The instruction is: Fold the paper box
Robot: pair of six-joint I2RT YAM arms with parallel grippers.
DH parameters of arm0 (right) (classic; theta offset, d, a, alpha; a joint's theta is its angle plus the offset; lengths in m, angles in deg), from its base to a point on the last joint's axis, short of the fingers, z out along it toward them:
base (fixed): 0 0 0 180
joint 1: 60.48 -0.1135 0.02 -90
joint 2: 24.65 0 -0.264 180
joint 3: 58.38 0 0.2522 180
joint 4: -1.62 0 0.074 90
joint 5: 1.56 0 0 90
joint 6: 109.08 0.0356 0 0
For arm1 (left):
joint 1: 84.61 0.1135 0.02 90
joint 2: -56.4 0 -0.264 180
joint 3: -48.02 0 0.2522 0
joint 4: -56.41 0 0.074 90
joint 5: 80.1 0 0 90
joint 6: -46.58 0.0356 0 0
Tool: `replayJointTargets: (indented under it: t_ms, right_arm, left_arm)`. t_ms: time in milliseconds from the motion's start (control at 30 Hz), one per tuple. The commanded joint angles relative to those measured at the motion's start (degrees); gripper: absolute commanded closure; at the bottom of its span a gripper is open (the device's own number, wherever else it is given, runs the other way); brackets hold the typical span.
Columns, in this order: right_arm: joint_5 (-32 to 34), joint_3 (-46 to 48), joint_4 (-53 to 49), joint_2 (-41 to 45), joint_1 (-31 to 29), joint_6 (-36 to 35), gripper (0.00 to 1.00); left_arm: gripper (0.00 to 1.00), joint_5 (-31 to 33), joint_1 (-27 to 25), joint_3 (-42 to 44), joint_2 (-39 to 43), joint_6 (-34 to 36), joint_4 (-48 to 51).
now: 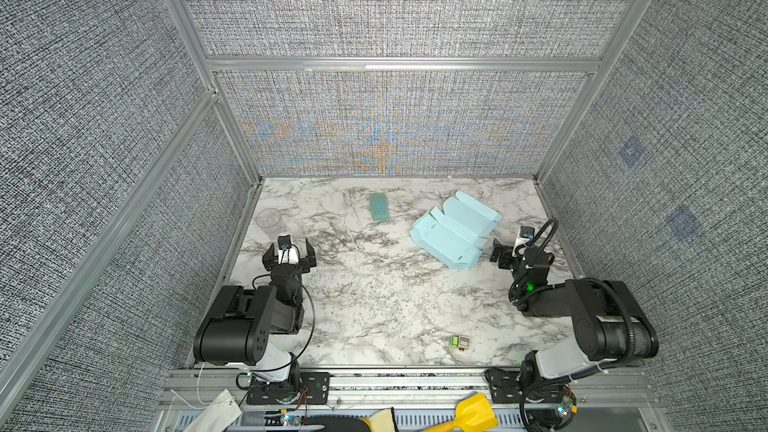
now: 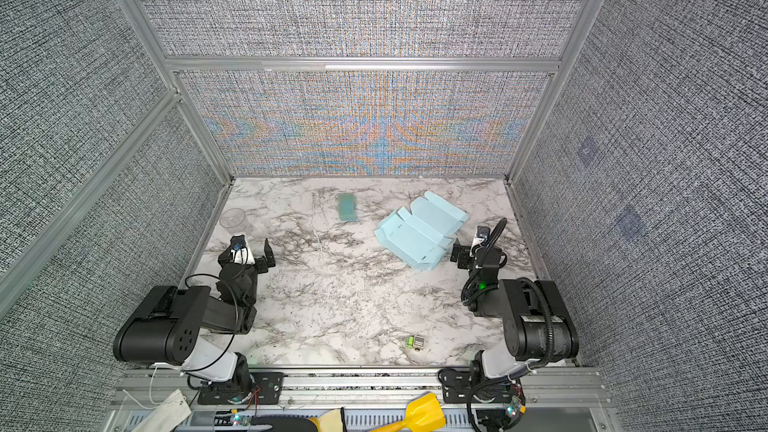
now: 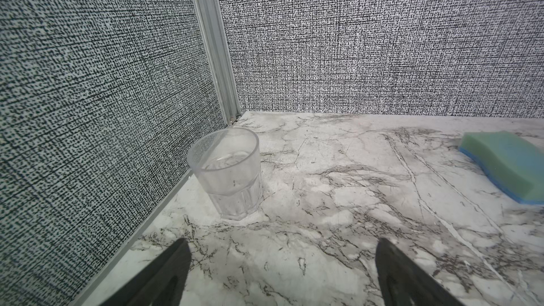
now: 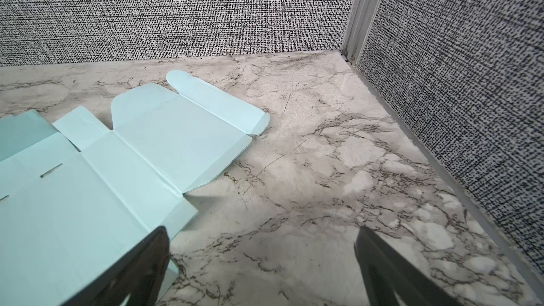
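The paper box (image 1: pixel 453 230) (image 2: pixel 419 230) is a pale sky-blue creased sheet, lying mostly unfolded on the marble table at the back right, with flaps and tabs spread out. My right gripper (image 1: pixel 510 245) (image 2: pixel 469 245) stands open just right of it. In the right wrist view the box (image 4: pixel 132 154) fills the left side, and one finger of the open right gripper (image 4: pixel 263 231) overlaps the sheet's near corner. Nothing is between the fingers. My left gripper (image 1: pixel 290 243) (image 2: pixel 248 248) (image 3: pixel 282 242) is open and empty at the table's left, far from the box.
A clear plastic cup (image 1: pixel 269 218) (image 3: pixel 226 172) stands by the left wall, just ahead of the left gripper. A teal-green sponge (image 1: pixel 379 207) (image 3: pixel 509 166) lies at the back middle. A small green-and-grey item (image 1: pixel 459 342) sits front right. Textured walls enclose three sides.
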Motion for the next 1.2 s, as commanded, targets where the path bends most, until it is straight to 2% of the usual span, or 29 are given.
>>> replayJointTargets:
  t_ms: [0, 267, 500, 633, 733, 800, 833, 900, 1000, 1167]
  right_arm:
    - [0.5, 0.1, 0.8, 0.1, -0.2, 0.0, 0.01]
    - [2.9, 2.7, 5.8, 0.4, -1.4, -0.4, 0.01]
    - [5.8, 4.6, 6.1, 4.5, -3.4, -2.2, 0.01]
    - [13.3, 1.8, -4.3, 12.7, -7.3, -4.5, 0.01]
    - [18.1, -1.4, -15.6, 21.3, -7.6, -1.1, 0.01]
    - [21.2, -6.8, -26.4, 25.0, -7.5, 2.3, 0.01]
    - [21.7, -9.9, -31.2, 26.0, -7.5, 3.9, 0.01]
    - [22.0, -16.0, -41.0, 26.2, -7.6, 7.2, 0.01]
    - [20.8, -23.5, -54.0, 25.3, -7.6, 13.2, 0.02]
    - [11.6, -28.2, -63.1, 23.5, -7.5, 16.1, 0.02]
  left_arm:
    - [0.01, 0.5, -0.3, 0.0, 0.2, -0.3, -1.2]
    - [0.01, 3.6, -1.3, 1.1, 2.7, -0.2, -1.2]
    - [0.0, 11.2, -5.5, -7.0, 12.4, 2.1, 19.6]
    - [0.01, 11.8, -5.8, -13.8, 16.4, -5.0, 32.2]
    - [0.01, 10.7, -6.2, -19.7, 18.2, -10.1, 42.9]
    - [0.03, 9.7, -6.7, -24.3, 18.7, -12.4, 49.2]
    - [0.03, 7.2, -6.8, -26.5, 18.9, -12.6, 52.3]
    - [0.05, 0.8, -6.9, -29.5, 19.5, -11.0, 55.7]
    - [0.05, -2.5, -8.4, -33.8, 19.8, -13.2, 59.8]
    - [0.09, -7.9, -11.1, -42.2, 17.1, -11.6, 67.1]
